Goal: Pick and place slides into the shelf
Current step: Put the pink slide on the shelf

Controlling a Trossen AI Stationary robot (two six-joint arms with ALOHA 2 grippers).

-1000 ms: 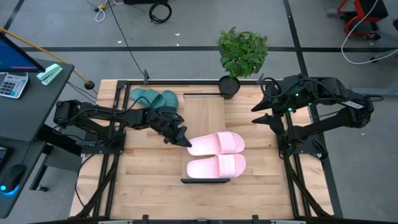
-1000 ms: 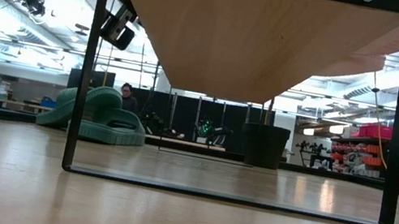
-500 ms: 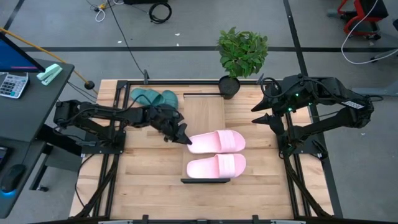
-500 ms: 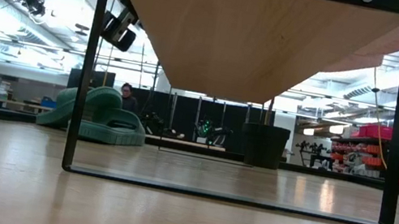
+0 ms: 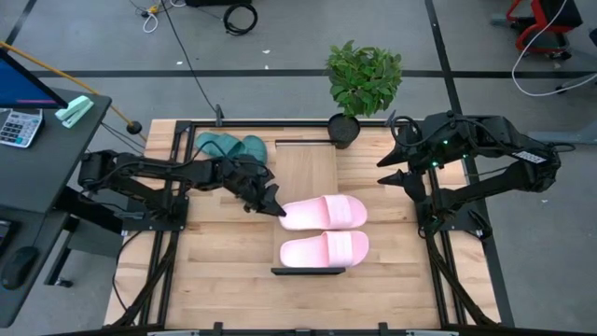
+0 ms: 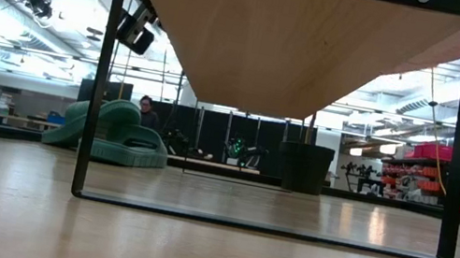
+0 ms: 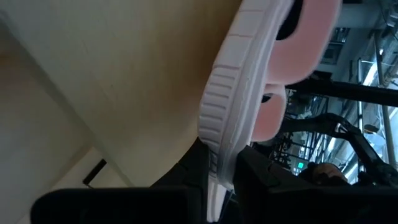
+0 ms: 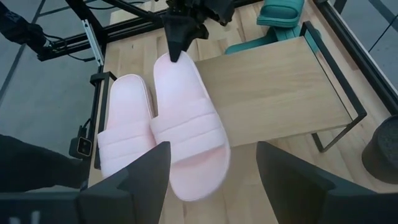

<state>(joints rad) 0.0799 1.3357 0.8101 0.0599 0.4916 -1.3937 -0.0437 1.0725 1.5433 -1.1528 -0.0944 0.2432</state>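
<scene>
High view: we find both pink slides on the shelf [image 5: 308,173], side by side at its near half. The far pink slide [image 5: 325,214] lies with its long axis across the shelf's length, its end overhanging the shelf edge toward the right arm. The near pink slide [image 5: 325,249] lies parallel to it, just beside.

The left gripper [image 5: 274,207] is at the opposite end. In the left wrist view, we see the sole rim of this slide running down between the two dark fingers [image 7: 264,180], which sit clamped on it. The slide extends straight away from the fingers, so any push or release acts along its long axis.

The two teal slides [image 5: 229,147] lie on the tabletop [image 5: 224,252] beside the far-left end of the shelf, well apart from the pink pair and on the left arm's side. We judge the left arm the nearer one for them.

The right gripper [image 5: 399,159] hovers at the right of the shelf, fingers spread apart and holding nothing.
</scene>
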